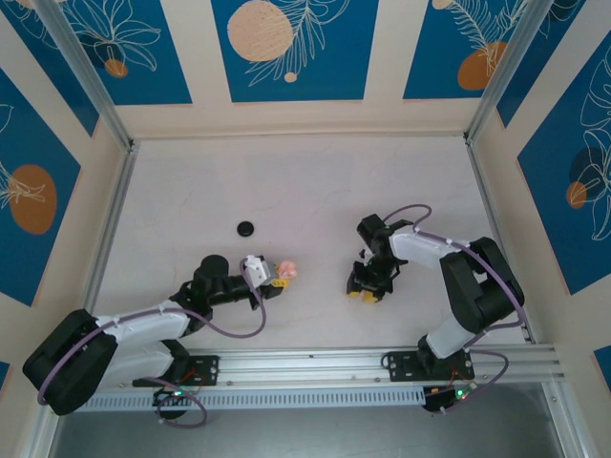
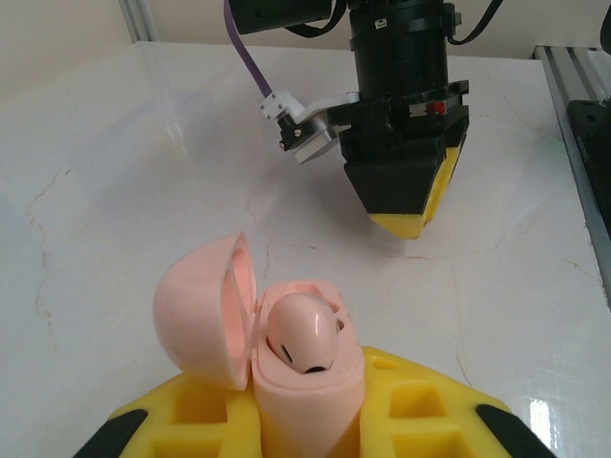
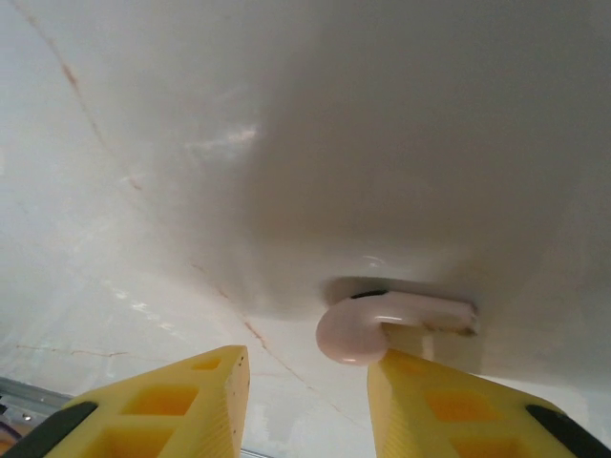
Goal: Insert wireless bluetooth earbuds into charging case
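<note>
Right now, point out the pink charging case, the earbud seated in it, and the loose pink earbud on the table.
pink charging case [image 2: 307, 405], left wrist view, front of its body.
seated earbud [image 2: 301, 334], left wrist view, its rounded head.
loose pink earbud [image 3: 363, 322], right wrist view, its rounded head.

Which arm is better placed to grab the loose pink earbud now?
Right. The right tool, open, straddles the pale pink stemmed earbud on the white table; the left tool is shut on the open pink charging case.
</note>
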